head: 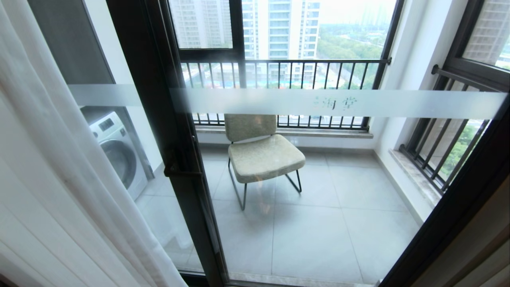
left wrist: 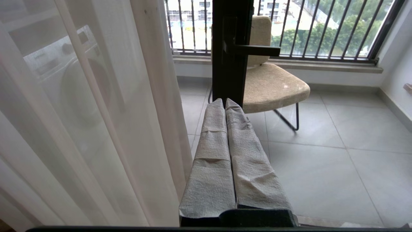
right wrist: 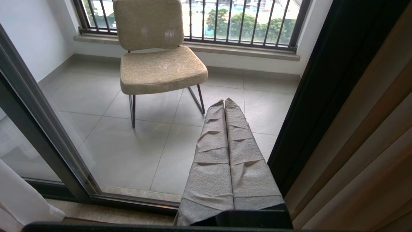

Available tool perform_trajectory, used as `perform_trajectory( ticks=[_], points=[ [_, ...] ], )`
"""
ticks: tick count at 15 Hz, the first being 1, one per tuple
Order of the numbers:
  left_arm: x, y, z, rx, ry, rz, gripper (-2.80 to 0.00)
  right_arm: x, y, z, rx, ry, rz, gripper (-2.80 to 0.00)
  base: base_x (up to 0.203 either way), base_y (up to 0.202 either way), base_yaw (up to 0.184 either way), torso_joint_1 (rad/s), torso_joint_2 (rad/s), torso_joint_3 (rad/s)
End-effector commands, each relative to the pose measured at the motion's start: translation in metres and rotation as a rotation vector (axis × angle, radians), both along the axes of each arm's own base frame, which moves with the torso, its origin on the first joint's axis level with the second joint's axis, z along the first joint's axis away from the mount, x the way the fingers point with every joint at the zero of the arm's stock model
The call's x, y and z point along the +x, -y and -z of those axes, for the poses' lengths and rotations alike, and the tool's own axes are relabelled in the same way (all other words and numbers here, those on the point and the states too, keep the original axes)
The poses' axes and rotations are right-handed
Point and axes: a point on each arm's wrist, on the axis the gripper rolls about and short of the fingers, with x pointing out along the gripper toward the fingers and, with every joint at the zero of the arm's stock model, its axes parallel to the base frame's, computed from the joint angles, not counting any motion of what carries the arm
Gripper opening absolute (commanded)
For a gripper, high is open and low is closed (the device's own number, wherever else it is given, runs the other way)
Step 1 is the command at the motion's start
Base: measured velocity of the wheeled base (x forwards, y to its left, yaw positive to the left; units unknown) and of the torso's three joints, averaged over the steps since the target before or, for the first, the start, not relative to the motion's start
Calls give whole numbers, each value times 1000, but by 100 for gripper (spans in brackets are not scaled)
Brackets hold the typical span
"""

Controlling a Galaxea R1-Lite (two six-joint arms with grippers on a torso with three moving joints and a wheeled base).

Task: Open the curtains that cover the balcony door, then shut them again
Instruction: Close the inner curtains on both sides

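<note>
Left gripper: I read its wrapped fingers pressed together, empty, just beside the sheer.
Right gripper: pressed together, empty, near the beige drape.
Curtains: white sheer gathered at my left.
Balcony door: glass uncovered, handle ahead.
Chair: beyond the glass.

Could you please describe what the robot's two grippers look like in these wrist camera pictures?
The left gripper and the right gripper look alike. Each has two long, narrow fingers that taper toward the tips and widen toward a black base. The fingers are wrapped in wrinkled, pale grey tape-like covering with visible overlapping bands. No cables or markings show, and neither arm appears in the head view.
</note>
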Motion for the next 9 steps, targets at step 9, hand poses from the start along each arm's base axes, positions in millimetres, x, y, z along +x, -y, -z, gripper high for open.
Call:
perform_trajectory(
  ticks=[9],
  points=[
    [0, 0, 0, -3, 5, 0, -280, 0, 0, 0, -1, 0, 0, -280, 0, 0, 0, 0, 0, 0]
  ],
)
